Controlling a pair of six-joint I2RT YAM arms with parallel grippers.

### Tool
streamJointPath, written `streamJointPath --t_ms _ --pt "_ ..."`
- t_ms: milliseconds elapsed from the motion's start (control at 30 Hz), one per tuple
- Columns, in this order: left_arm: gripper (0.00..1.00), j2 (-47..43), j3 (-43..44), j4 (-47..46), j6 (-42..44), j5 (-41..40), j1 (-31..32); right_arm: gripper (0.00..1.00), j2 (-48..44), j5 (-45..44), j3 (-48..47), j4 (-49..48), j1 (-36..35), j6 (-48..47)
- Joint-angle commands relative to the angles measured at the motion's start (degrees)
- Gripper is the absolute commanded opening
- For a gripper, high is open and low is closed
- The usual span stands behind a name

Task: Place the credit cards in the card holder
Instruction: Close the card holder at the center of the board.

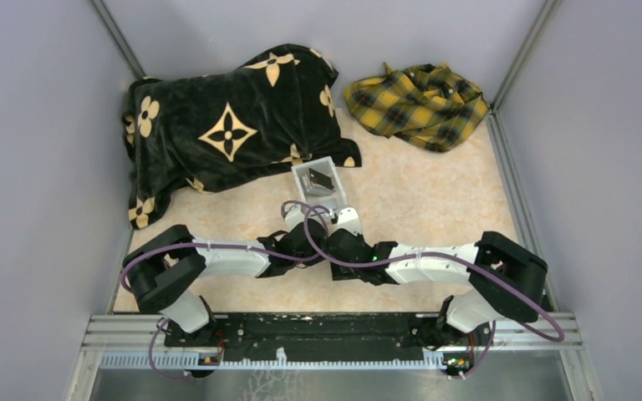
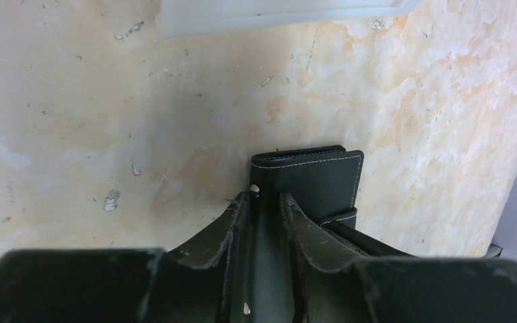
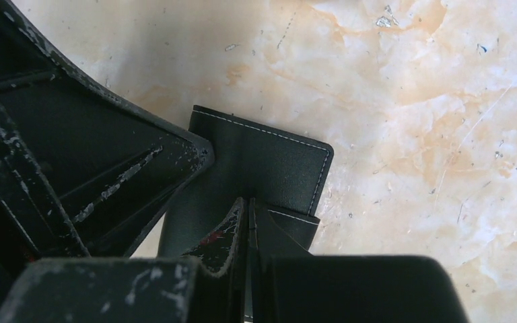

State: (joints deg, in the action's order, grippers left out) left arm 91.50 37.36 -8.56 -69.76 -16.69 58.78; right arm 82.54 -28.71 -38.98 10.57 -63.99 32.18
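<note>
Holding now: my left gripper (image 2: 267, 202) has its jaws a narrow gap apart, and the near left edge of the small black stitched-leather bifold card holder (image 2: 316, 178) runs in between them, so I judge it clamped there.
Right tool: my right gripper (image 3: 248, 214) has its jaws pressed together, tips on the card holder's near edge beside the short strap clasp (image 3: 295, 225); I cannot tell whether a thin leaf is pinched.
Card holder: it looks folded shut, at the middle of the table, straight ahead of both sets of fingertips, where my two wrists meet.
Axis: its white-stitched far edge runs across my left wrist's view; the strap side faces my right arm.
Cards: I see several, a dark flat plastic credit card (image 1: 321, 178) and light grey ones, lying inside the clear-white rectangular open-top box (image 1: 303, 173) just beyond the card holder, away from my bases.
Nearer arm: neither clearly; the box sits just past both wrists.
Next move, as I judge: the card holder must open before any card goes in.
Surface: beige marbled tabletop (image 2: 74, 121), flat, flecked and scuffed.
Room: grey walls (image 1: 33, 167) close on three sides; a black plush blanket (image 1: 217, 117) with gold flower motifs and a crumpled yellow plaid cloth (image 1: 418, 104) lie at the far end, well apart from the work.
</note>
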Motion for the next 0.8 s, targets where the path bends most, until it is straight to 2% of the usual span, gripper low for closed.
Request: streamJointPath --t_ms 0,367,767 --pt "0.28 2.54 -1.99 7.58 -0.18 3.14 0.81 0.00 -1.41 0.86 4.13 0.31 -0.96 3.47" --pt "0.27 2.56 -1.52 9.08 -1.34 3.12 1.42 0.00 -3.99 -4.49 11.20 -3.45 -3.15 11.57" --pt "0.27 2.59 -0.45 11.19 -2.18 2.50 2.19 0.00 -7.80 -5.41 21.57 -9.99 -3.43 26.18"
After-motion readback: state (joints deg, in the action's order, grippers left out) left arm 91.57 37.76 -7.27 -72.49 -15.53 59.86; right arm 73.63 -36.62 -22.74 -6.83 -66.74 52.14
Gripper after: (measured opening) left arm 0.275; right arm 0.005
